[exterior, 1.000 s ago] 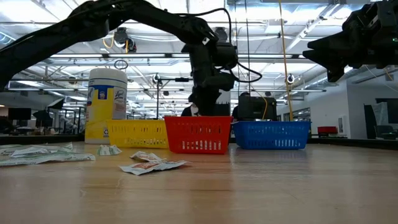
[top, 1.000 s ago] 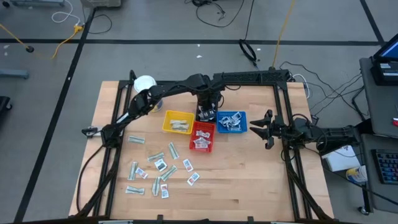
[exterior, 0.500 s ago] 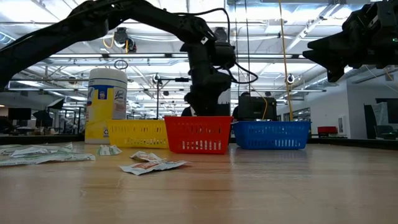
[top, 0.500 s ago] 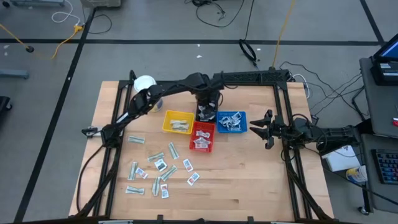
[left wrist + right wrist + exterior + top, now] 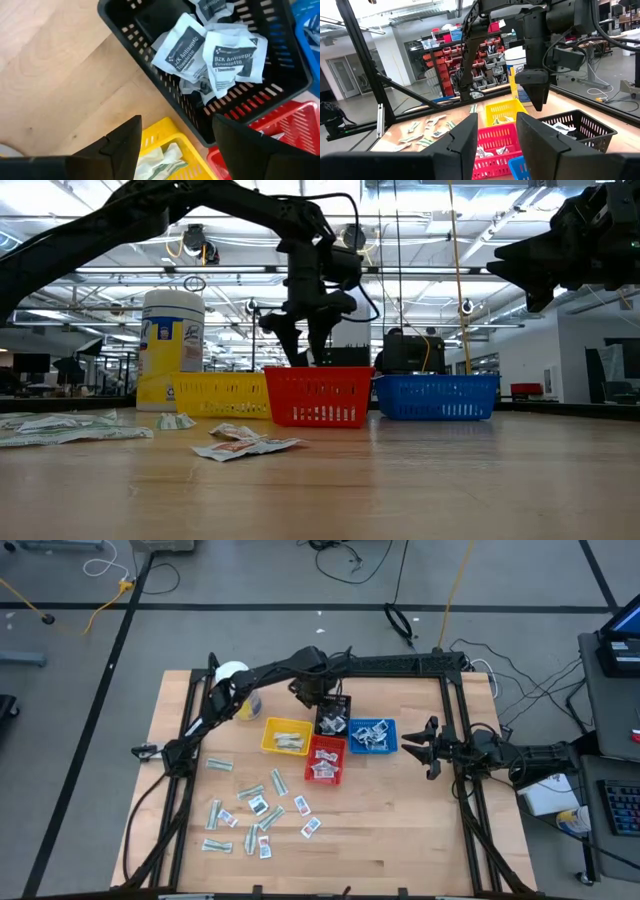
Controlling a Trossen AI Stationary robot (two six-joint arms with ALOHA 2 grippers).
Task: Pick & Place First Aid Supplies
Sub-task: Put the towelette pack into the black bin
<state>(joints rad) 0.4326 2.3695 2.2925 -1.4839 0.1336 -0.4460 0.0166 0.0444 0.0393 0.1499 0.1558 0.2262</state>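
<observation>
left tool (image 5: pixel 303 340) | wide, empty, above black tray (image 5: pixel 333 717) | loose packets (image 5: pixel 255 808) lie on desk, toward its front-left (left arm nearer) | right tool (image 5: pixel 420 747) slightly open, parked right

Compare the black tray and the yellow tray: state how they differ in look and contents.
The black tray is dark, while the yellow tray is bright yellow. The black tray holds white square packets with dark print; the yellow tray holds pale green-grey wrappers. The open left gripper hovers beside the black tray, not over the yellow tray. Both are small slotted baskets standing side by side on the table.
</observation>
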